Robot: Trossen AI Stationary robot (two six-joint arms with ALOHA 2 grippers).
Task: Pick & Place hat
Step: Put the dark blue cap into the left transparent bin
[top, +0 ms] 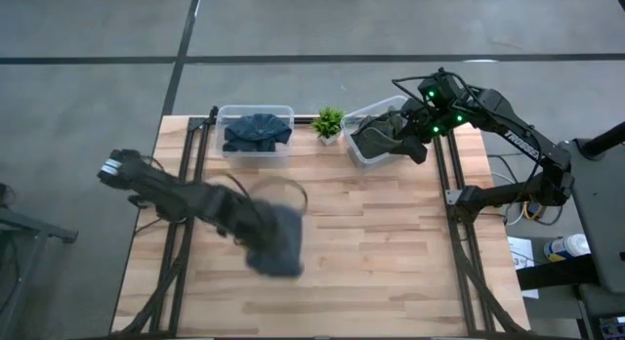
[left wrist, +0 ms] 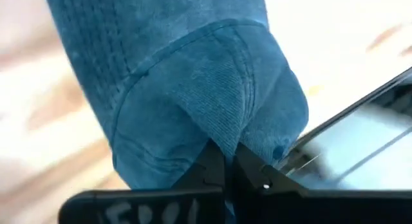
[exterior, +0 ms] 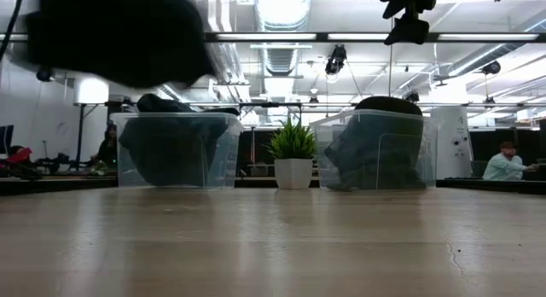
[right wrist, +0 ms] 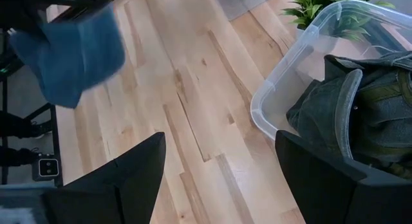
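Observation:
A blue cloth hat (top: 278, 244) hangs over the middle of the wooden table, with my left gripper (top: 256, 229) shut on it. In the low view the hat (exterior: 111, 37) shows as a dark blurred shape high above the tabletop. The right wrist view sees the hat (right wrist: 71, 53) from afar. My right gripper (right wrist: 219, 179) stands open above the right clear bin (top: 363, 149), with nothing between its fingers. In that bin lies a dark grey-green hat (right wrist: 360, 102). My left gripper (left wrist: 228, 161) pinches a raised fold of the hat's blue cloth (left wrist: 226, 137) between its two fingers (left wrist: 209, 167), which come steeply from above. The hat hangs below and ahead of the fingers, lifted clear of the table.
A second clear bin (top: 256, 113) at the table's far edge holds another blue hat (top: 256, 133). A small potted plant (top: 329, 123) stands between the two bins. Bare wood (top: 391, 252) lies to the right of the held hat.

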